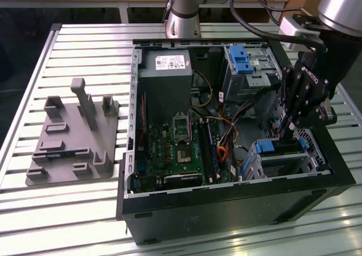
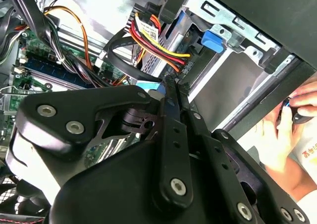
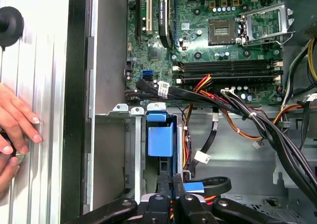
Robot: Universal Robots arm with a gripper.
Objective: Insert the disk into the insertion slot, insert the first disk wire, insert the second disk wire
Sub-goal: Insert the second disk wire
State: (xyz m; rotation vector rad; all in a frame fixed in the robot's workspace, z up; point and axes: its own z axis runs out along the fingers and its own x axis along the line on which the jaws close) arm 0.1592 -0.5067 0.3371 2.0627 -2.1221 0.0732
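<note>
The disk [image 1: 266, 147], marked by its bright blue carrier [image 3: 160, 139], sits inside the insertion slot [image 1: 308, 154], a silver perforated cage [image 3: 134, 149] in the case corner at the exterior view's right. My gripper [image 1: 281, 132] hangs just above that cage with its fingers [image 2: 168, 100] nearly shut. A black disk wire with a blue tag [image 3: 194, 187] loops beside the fingertips [image 3: 172, 180]. In the second wrist view this black wire [image 2: 126, 68] runs up to the finger ends; whether it is pinched is hidden. A red, yellow and black wire bundle [image 2: 156, 40] reaches the cage [image 2: 233, 80].
The open black computer case [image 1: 226, 202] lies on a slatted metal table [image 1: 85, 52]. Inside are the green motherboard [image 1: 175, 148], a power supply [image 1: 169, 63] and a second bay with a blue latch [image 1: 243, 60]. A grey fixture [image 1: 73, 137] lies at the exterior view's left. A person's hand [image 3: 17, 120] rests outside the case wall.
</note>
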